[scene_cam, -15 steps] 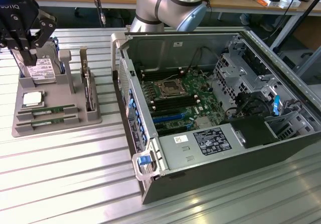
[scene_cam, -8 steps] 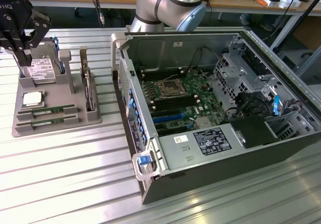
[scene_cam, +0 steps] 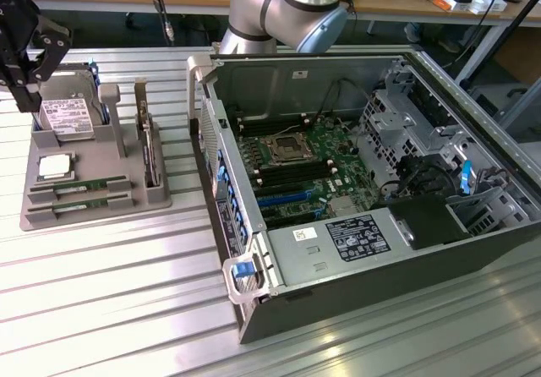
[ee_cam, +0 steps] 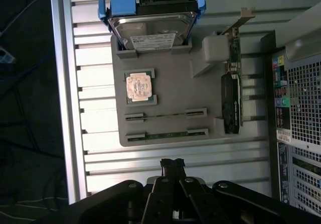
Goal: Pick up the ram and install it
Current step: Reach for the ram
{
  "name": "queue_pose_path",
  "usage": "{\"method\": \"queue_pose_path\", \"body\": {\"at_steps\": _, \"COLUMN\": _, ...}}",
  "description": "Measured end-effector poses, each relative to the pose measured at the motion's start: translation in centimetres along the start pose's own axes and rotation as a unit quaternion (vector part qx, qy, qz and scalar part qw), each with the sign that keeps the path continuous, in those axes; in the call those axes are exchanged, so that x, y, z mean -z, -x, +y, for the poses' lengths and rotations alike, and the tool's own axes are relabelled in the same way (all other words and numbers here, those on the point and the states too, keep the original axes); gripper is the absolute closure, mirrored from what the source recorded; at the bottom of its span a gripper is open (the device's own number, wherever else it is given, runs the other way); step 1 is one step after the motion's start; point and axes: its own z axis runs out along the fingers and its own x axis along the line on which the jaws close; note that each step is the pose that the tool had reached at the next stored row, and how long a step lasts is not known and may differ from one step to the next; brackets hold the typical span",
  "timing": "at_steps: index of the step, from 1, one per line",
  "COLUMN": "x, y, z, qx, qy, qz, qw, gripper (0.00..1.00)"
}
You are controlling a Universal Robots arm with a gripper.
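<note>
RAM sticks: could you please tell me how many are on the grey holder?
2: one ram in the slot nearer the processor chip, the other ram in the slot beside it.

ram (ee_cam: 165, 116): two sticks, in neighbouring slots
hard drive (ee_cam: 150, 30): one
processor chip (ee_cam: 139, 87): one
bracketed card (ee_cam: 231, 91): one
grey holder (ee_cam: 180, 96): one
computer case (scene_cam: 355, 303): one, open

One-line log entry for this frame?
gripper: shut, empty, hovering by tray | ram: both sticks in tray, untouched | computer case: open
</note>
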Motion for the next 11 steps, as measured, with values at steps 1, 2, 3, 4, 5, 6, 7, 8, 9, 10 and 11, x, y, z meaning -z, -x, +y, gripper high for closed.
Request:
{"method": "queue_pose_path", "body": {"at_steps": 1, "x": 0.0, "y": -0.2, "z": -0.01, "qx": 0.0, "qy": 0.0, "qz": 0.0, "qw": 1.0, "gripper": 0.9}}
{"method": "queue_pose_path", "body": {"at_steps": 2, "x": 0.0, "y": -0.3, "z": -0.03, "qx": 0.0, "qy": 0.0, "qz": 0.0, "qw": 1.0, "gripper": 0.9}}
{"method": "queue_pose_path", "body": {"at_steps": 3, "x": 0.01, "y": -0.6, "z": -0.05, "qx": 0.0, "qy": 0.0, "qz": 0.0, "qw": 1.0, "gripper": 0.9}}
{"method": "queue_pose_path", "body": {"at_steps": 4, "x": 0.01, "y": -0.8, "z": -0.06, "qx": 0.0, "qy": 0.0, "qz": 0.0, "qw": 1.0, "gripper": 0.9}}
{"method": "queue_pose_path", "body": {"at_steps": 5, "x": 0.01, "y": -0.9, "z": -0.07, "qx": 0.0, "qy": 0.0, "qz": 0.0, "qw": 1.0, "gripper": 0.9}}
{"method": "queue_pose_path", "body": {"at_steps": 6, "x": 0.02, "y": -1.2, "z": -0.09, "qx": 0.0, "qy": 0.0, "qz": 0.0, "qw": 1.0, "gripper": 0.9}}
{"method": "queue_pose_path", "body": {"at_steps": 7, "x": 0.02, "y": -1.3, "z": -0.1, "qx": 0.0, "qy": 0.0, "qz": 0.0, "qw": 1.0, "gripper": 0.9}}
{"method": "queue_pose_path", "body": {"at_steps": 8, "x": 0.02, "y": -1.5, "z": -0.11, "qx": 0.0, "qy": 0.0, "qz": 0.0, "qw": 1.0, "gripper": 0.9}}
{"method": "queue_pose_path", "body": {"at_steps": 9, "x": 0.02, "y": -1.6, "z": -0.12, "qx": 0.0, "qy": 0.0, "qz": 0.0, "qw": 1.0, "gripper": 0.9}}
{"method": "queue_pose_path", "body": {"at_steps": 10, "x": 0.02, "y": -1.8, "z": -0.14, "qx": 0.0, "qy": 0.0, "qz": 0.0, "qw": 1.0, "gripper": 0.9}}
{"method": "queue_pose_path", "body": {"at_steps": 11, "x": 0.02, "y": -2.2, "z": -0.17, "qx": 0.0, "qy": 0.0, "qz": 0.0, "qw": 1.0, "gripper": 0.9}}
